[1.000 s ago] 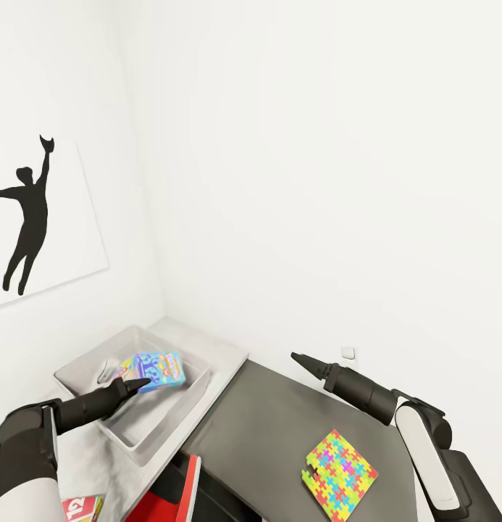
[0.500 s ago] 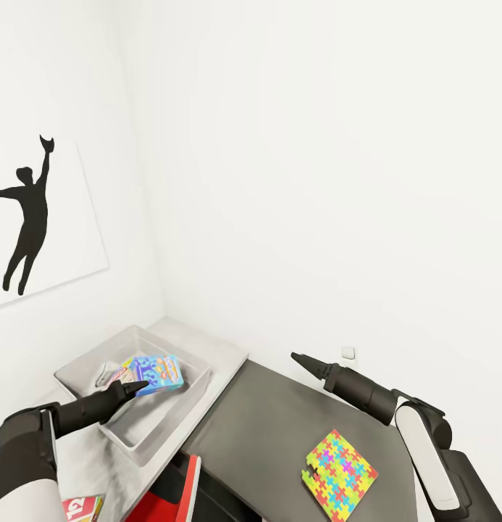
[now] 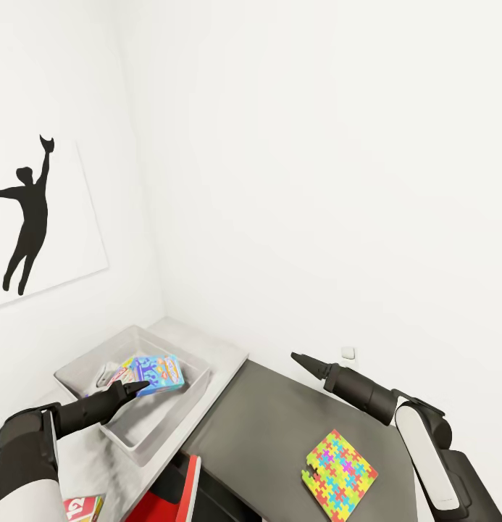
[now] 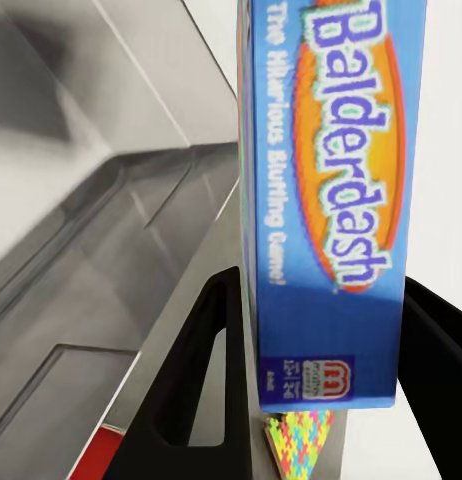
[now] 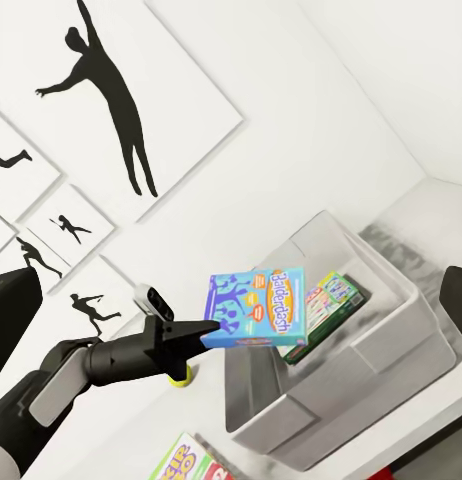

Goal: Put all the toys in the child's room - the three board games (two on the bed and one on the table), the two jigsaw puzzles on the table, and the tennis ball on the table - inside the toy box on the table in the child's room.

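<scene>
My left gripper (image 3: pixel 139 386) is shut on the blue Balderdash board game (image 3: pixel 159 373) and holds it tilted over the grey toy box (image 3: pixel 164 428). The left wrist view shows the blue game (image 4: pixel 331 200) clamped between both fingers (image 4: pixel 206 380). From the right wrist view, the blue game (image 5: pixel 256 310) hangs above a second board game (image 5: pixel 333 300) lying inside the toy box (image 5: pixel 391 340). A tennis ball (image 5: pixel 178 377) rests on the table under my left arm. One jigsaw puzzle (image 3: pixel 340 466) lies on the dark counter (image 3: pixel 279 420). My right gripper (image 3: pixel 300 358) hovers open above that counter.
A yellow and red board game (image 3: pixel 82 509) lies on the light desk (image 3: pixel 222 355) near my left arm. A red chair (image 3: pixel 180 487) is tucked in below the desk corner. White walls with a black silhouette picture (image 3: pixel 26 217) close in behind the toy box.
My left gripper has drawn back slightly with the blue game, which stays over the toy box. The right arm has not moved.
</scene>
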Motion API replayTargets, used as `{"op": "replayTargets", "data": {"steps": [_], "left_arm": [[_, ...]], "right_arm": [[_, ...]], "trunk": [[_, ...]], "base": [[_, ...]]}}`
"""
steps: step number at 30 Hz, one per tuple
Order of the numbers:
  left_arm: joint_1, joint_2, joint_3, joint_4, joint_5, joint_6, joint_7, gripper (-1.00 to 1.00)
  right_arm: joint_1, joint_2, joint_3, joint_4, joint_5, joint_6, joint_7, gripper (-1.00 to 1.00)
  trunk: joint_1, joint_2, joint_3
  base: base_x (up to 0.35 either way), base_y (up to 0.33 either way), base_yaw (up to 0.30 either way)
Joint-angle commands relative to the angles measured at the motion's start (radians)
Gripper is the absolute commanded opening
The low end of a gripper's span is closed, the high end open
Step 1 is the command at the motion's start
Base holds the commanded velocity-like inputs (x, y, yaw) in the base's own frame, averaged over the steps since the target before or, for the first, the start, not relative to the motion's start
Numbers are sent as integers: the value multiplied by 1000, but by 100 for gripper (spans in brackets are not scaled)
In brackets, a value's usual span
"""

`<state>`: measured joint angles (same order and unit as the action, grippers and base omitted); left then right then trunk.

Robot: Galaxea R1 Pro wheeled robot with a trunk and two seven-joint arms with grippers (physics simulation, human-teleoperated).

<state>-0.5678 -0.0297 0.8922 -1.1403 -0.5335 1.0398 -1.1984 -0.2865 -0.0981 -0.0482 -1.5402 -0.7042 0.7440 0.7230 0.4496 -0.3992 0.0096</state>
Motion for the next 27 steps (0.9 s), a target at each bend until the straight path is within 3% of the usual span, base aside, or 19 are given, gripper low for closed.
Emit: {"op": "replayTargets", "data": {"steps": [1,15,21,27], "left_arm": [[-1,-1,4,-1,-10,7,-10,-100],[-3,0,8,28,-11,7,-7,-100],[-15,0,46,89,-11,7,61,-100],[-27,0,54,99,-10,7,99,-100]], "right_arm": [[0,0,-1,0,-4,6,1,100],[0,-2,-1,0,-4,6,1,100],[0,-3,-2,0,-4,6,1,100],[0,-4,-2,0,-4,6,1,100]], "trunk": [[0,-1,0],[0,-1,0],[0,-1,0],[0,-1,0]], "base": [[0,0,0],[0,0,0],[0,0,0],[0,0,0]]}}
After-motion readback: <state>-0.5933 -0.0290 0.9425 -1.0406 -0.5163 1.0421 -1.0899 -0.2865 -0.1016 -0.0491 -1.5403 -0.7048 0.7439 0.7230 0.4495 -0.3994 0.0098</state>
